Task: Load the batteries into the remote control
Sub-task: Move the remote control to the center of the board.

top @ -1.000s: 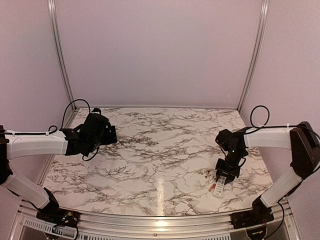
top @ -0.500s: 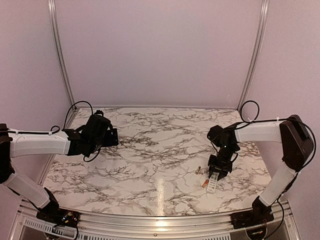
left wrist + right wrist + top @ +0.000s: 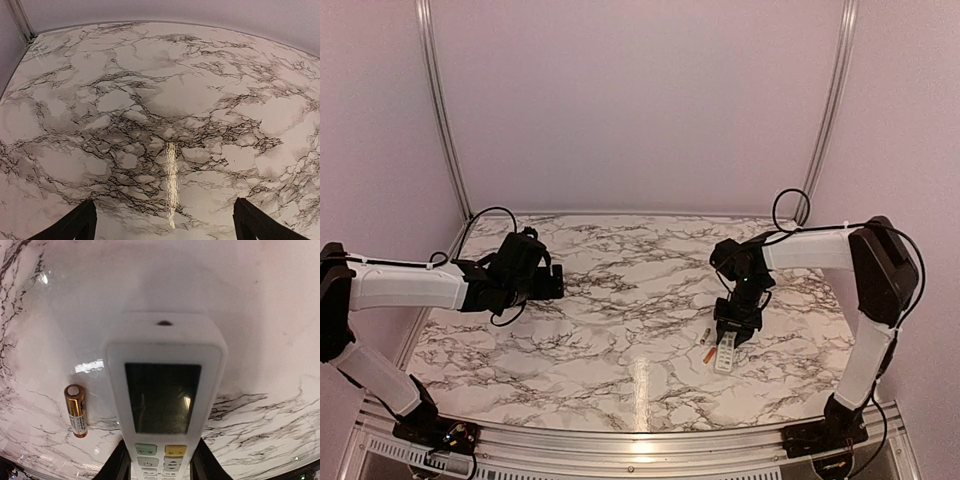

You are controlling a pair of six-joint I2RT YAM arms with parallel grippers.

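The white remote control (image 3: 162, 390) lies screen side up between my right gripper's fingers (image 3: 117, 465), which are shut on its button end. In the top view the remote control (image 3: 725, 356) sticks out toward the near edge from my right gripper (image 3: 732, 330). One orange-copper battery (image 3: 76, 410) lies on the marble just left of the remote; in the top view two batteries (image 3: 706, 349) lie left of it. My left gripper (image 3: 552, 285) hovers open and empty over the left of the table, its fingertips (image 3: 75, 227) wide apart.
The marble table top (image 3: 620, 300) is bounded by pale walls at the back and sides, with metal rails in the corners. The right arm's cable loops above its forearm (image 3: 790, 210).
My right gripper has dragged the remote control leftward and toward the table's middle, the batteries moving along beside it. My left gripper has shifted slightly right.
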